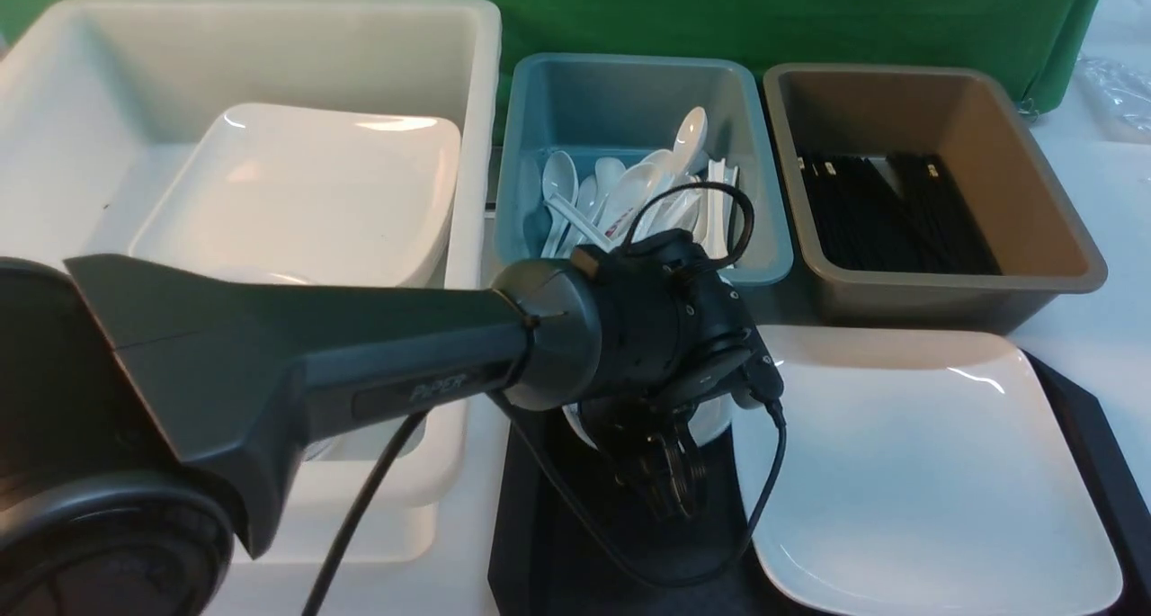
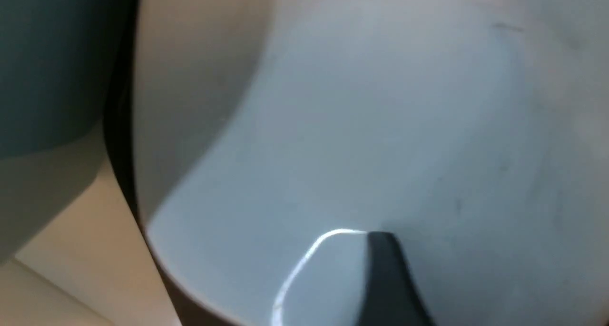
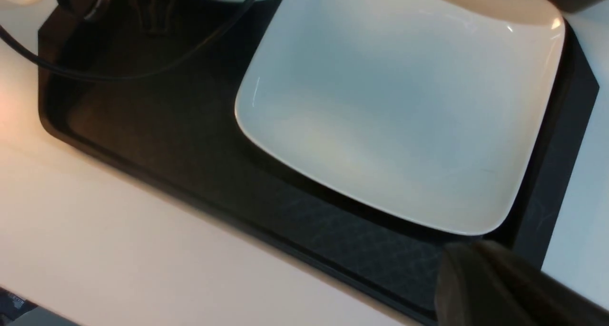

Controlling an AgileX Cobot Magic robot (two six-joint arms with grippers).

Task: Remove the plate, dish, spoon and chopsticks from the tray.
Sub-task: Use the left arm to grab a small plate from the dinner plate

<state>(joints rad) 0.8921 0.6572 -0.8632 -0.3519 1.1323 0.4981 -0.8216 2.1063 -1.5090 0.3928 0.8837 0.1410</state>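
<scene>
- The plate [image 1: 926, 472] lies face up on the right-hand part of the tray [image 1: 575, 562]. It is the large, glossy white square unit with rounded corners, and no item rests on its visible surface.
- The dish [image 1: 712, 420] is white and is located at the tray's left-hand part, beside the plate. The left arm [image 1: 414, 355] covers most of it.
- The left hand [image 1: 661, 477] points down over the tray, next to the dish. Its opening and any contact with the dish cannot be determined.
- The left wrist view shows one blurred dark finger [image 2: 392, 278] against a glossy white surface.
- The right hand [image 3: 476, 264] has its fingers pressed together, with nothing between them. It appears at the near side of the tray.
- The white bin [image 1: 477, 85] stands left of the tray on the counter [image 1: 360, 589]. A large white plate [image 1: 315, 193] lies inside it, partly hidden by the left arm.
- The teal bin [image 1: 530, 85] contains several white spoons [image 1: 629, 189], piled together.
- The brown bin [image 1: 1016, 130], right of the teal bin, contains black chopsticks [image 1: 886, 216] with gold bands.
</scene>
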